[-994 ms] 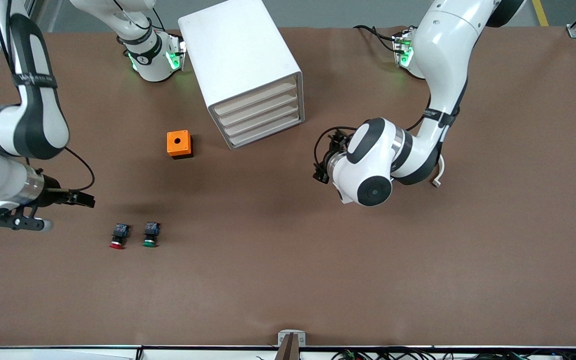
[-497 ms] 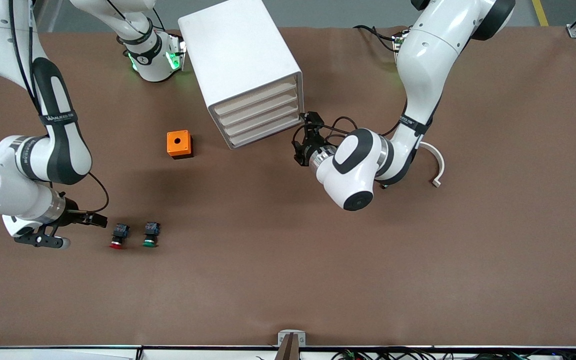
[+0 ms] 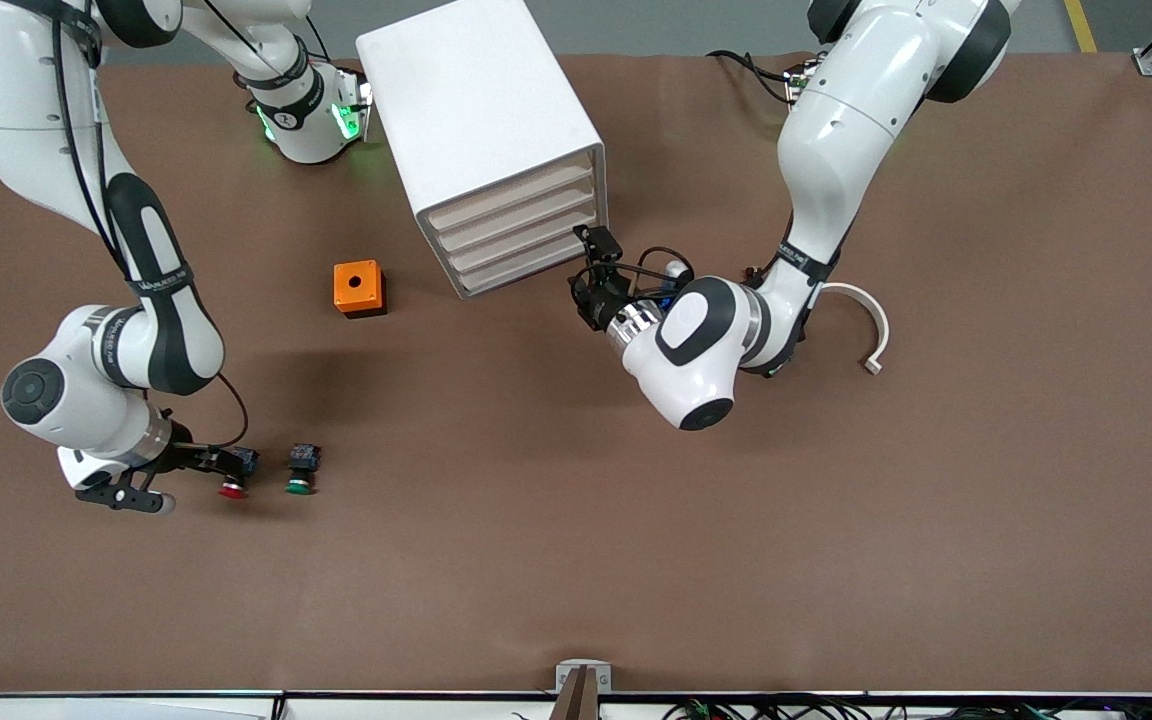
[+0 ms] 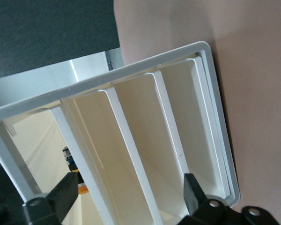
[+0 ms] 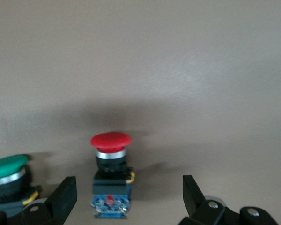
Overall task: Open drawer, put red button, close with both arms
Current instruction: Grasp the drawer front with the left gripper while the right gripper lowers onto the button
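Red button (image 5: 110, 174) lies ungrasped between the right gripper's (image 5: 126, 197) spread fingers; the left gripper (image 3: 588, 268), fingers apart, faces the closed drawers (image 3: 516, 228). Everything remains.

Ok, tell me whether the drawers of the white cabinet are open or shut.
Shut: all the drawer fronts of the white drawer cabinet sit flush in its frame. The left end effector, fingers open, is at its front.

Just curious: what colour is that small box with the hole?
The box is orange, clearest in the front view.
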Controlling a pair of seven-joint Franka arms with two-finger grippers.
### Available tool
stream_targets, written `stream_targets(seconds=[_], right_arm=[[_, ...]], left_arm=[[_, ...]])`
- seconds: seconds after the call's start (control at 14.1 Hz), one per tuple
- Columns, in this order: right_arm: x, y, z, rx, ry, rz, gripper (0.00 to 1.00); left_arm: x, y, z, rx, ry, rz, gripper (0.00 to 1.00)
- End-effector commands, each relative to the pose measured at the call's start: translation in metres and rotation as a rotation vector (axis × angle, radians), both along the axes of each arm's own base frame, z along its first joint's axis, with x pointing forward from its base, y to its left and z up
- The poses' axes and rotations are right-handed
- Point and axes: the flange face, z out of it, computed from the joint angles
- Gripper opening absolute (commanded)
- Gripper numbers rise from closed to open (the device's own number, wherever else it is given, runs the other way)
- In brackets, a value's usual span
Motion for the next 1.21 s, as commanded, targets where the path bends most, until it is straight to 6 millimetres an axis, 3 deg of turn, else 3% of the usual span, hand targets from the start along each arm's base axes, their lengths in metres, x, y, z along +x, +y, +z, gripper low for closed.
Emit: stream_targets(seconds=[0.0,0.14,0.43,0.85,1.14], right_arm=[[0.004,0.019,-0.003,0.029,-0.003,-0.013,1.00],[0.003,0.018,-0.006,0.027,0.004,-0.010,1.00],[0.000,0.017,-0.014,0.026,0.018,-0.011,1.00],[-0.002,0.015,-0.024,0.018,0.036,-0.003,1.00],[-0.003,0.011,-0.025,0.014,0.040,0.000,0.90]], left_arm=[[-0.012,-0.017,-0.006,-0.003,0.062,-0.014,0.66],[-0.022,-0.026,-0.009,-0.025,0.095,-0.020,0.58],[-0.043,-0.033,-0.021,-0.018,0.155,-0.065,0.57],[-0.048,-0.032,-0.035,0.022,0.194,-0.060,0.57],[-0.081,-0.056,-0.042,0.026,0.208,-0.121,0.57]])
